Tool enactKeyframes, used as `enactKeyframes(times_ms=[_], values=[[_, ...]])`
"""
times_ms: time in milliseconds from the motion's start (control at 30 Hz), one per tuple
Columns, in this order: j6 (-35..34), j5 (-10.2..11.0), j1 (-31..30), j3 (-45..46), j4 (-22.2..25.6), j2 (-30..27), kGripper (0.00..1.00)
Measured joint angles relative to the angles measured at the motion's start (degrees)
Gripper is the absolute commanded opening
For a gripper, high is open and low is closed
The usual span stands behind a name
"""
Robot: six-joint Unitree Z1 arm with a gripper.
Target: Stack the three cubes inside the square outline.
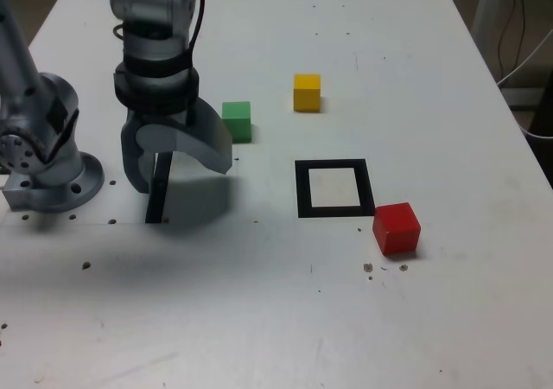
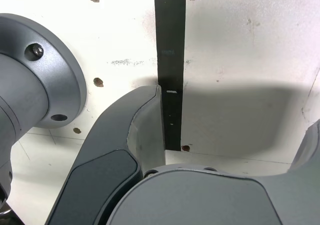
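Note:
In the exterior view the green cube (image 1: 236,120) rests on the white table just right of my gripper (image 1: 180,177), close to one finger and apart from it. The yellow cube (image 1: 307,92) stands farther back and to the right. The red cube (image 1: 397,228) lies beside the near right corner of the square outline (image 1: 333,208), outside it. Nothing is inside the outline. The gripper hangs above the table with its jaws spread wide and nothing between them. In the wrist view the gripper (image 2: 232,112) is open over the table, and no cube or outline shows.
A straight narrow black strip (image 1: 158,190) lies on the table under the gripper, and the wrist view shows the strip (image 2: 170,60) too. The arm's grey base (image 1: 52,160) is bolted at the exterior view's left. Cables hang past the table's right edge (image 1: 518,104).

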Motion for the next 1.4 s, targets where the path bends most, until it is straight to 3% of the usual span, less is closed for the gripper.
enactKeyframes(times_ms=[500,900,1067,1267,1400], values=[[-3.2,0.1,-1.4,-2.3,-1.3,-0.6,0.99],[-9.4,3.2,-5.5,-22.9,12.1,-0.1,0.99],[-10.6,4.2,-6.4,-32.0,18.2,5.5,0.99],[-11.8,8.2,-8.5,-42.8,23.3,11.6,0.99],[-11.2,7.1,-8.6,-50.2,25.6,16.1,0.99]])
